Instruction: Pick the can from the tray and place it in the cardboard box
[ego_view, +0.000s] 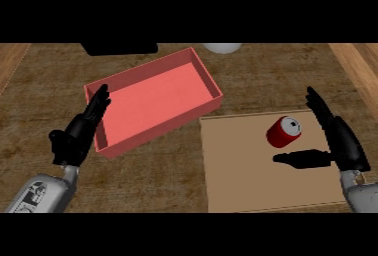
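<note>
A red can (283, 131) with a white top stands upright on the flat tan tray (244, 175) at the right. My right hand (341, 140) is just right of the can, fingers straight and thumb stretched out left below the can, not touching it. The open box (153, 102), red-pink in colour, stands at the centre left, empty inside. My left hand (80, 131) rests open against the box's left wall, fingers pointing up.
A black object (118, 48) sits at the back edge, left of a white rounded object (221, 47). Light wooden strips run along the left and right borders of the dark counter.
</note>
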